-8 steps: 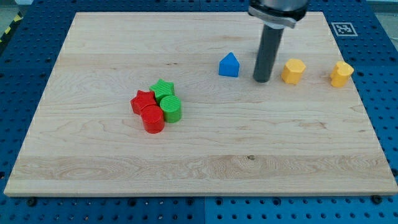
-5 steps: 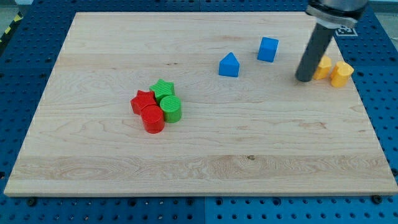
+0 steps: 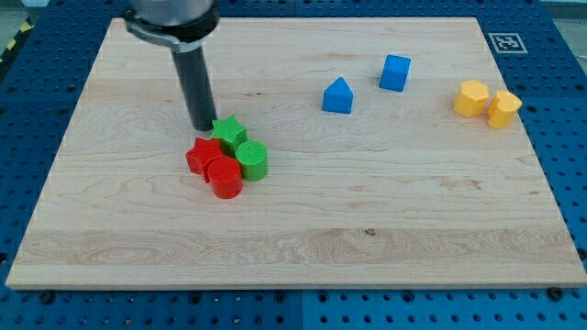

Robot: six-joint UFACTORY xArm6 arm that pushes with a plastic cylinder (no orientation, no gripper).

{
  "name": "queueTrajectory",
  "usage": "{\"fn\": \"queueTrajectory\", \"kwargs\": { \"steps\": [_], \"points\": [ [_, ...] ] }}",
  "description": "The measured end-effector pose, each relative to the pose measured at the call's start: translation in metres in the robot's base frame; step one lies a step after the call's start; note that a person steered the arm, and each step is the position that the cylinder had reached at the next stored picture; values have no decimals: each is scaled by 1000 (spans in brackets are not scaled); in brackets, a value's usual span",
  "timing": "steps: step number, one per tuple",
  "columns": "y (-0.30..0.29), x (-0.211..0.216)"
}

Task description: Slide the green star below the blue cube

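The green star (image 3: pixel 229 131) lies left of the board's middle, at the top of a tight cluster with a green cylinder (image 3: pixel 252 160), a red star (image 3: pixel 203 154) and a red cylinder (image 3: pixel 225 176). My tip (image 3: pixel 203 126) stands just to the upper left of the green star, touching or almost touching it. The blue cube (image 3: pixel 395 72) sits far off toward the view's upper right, with a blue house-shaped block (image 3: pixel 338 95) to its lower left.
Two yellow blocks (image 3: pixel 473 98) (image 3: pixel 503 107) sit side by side near the board's right edge. The wooden board (image 3: pixel 293 247) rests on a blue pegboard table.
My tip has swung from the right side near the yellow blocks across to the left, up against the green star. The left yellow block was pushed right against the other one.
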State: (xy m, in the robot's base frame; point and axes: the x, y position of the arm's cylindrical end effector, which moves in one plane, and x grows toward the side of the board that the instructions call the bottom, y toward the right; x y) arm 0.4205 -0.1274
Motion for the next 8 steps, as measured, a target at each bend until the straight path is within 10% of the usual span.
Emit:
{"fn": "queueTrajectory", "kwargs": {
  "steps": [3,6,8],
  "points": [
    [113,49],
    [41,15],
    [168,19]
  ]
}}
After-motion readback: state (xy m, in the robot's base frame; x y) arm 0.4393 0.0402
